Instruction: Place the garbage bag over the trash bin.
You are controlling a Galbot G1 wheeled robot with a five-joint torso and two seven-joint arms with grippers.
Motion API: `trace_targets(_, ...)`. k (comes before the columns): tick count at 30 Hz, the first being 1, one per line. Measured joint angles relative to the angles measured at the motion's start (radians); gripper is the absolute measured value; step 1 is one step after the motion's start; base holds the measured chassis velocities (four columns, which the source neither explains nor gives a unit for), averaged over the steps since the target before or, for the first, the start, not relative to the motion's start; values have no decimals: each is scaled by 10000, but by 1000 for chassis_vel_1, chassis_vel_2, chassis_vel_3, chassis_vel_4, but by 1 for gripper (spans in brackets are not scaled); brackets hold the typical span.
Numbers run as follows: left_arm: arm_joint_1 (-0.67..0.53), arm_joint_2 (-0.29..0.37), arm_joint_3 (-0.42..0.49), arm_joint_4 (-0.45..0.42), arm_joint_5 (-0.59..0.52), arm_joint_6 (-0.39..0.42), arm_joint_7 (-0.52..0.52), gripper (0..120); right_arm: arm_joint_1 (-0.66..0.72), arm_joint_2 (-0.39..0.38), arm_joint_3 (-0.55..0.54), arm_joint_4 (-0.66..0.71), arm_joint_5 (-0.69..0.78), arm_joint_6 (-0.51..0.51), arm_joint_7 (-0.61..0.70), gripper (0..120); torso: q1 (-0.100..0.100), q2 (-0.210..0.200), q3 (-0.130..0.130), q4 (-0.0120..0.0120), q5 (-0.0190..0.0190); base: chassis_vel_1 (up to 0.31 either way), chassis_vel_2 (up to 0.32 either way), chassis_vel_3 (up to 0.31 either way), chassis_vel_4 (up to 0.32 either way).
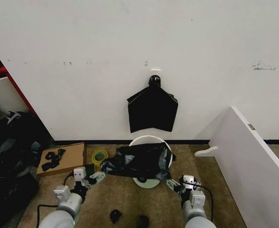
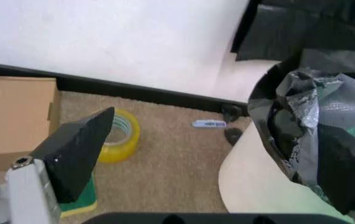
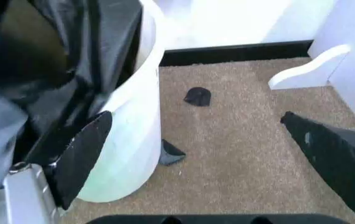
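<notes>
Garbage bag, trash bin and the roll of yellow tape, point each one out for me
garbage bag (image 1: 138,161), head view, crinkled middle.
trash bin (image 3: 136,140), right wrist view, outer wall.
roll of yellow tape (image 2: 122,137), left wrist view, outer side.

Crinkled black garbage bag (image 1: 139,160) draped across round white trash bin (image 1: 151,140) rim, on carpet

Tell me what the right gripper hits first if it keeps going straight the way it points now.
Probably the trash bin: the right gripper, open, points toward the wall, one finger beside the bin's wall and the garbage bag draped over the rim. Farther right lies bare carpet. Depth is unclear.
</notes>
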Motion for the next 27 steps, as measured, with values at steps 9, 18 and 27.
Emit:
trace_targets(9, -373, -177, 245, 344, -78, 122, 62, 100, -60, -58, -3, 126, 34, 107, -152, 100, 1, 0, 0, 1, 1, 0, 0, 0, 0)
trace_targets(18, -538, -769, 591, 466, 371, 205, 29, 100, -233, -394, 119, 539, -140, 582, -635, 100, 1, 0, 0, 0, 2, 0, 0, 0, 0)
trace_targets(27, -514, -968, 630, 575, 672, 227, 168, 100, 383, -1413, 1648, 1595, 1932, -419, -2149, 100, 1, 0, 0, 1, 3, 0, 0, 0, 0)
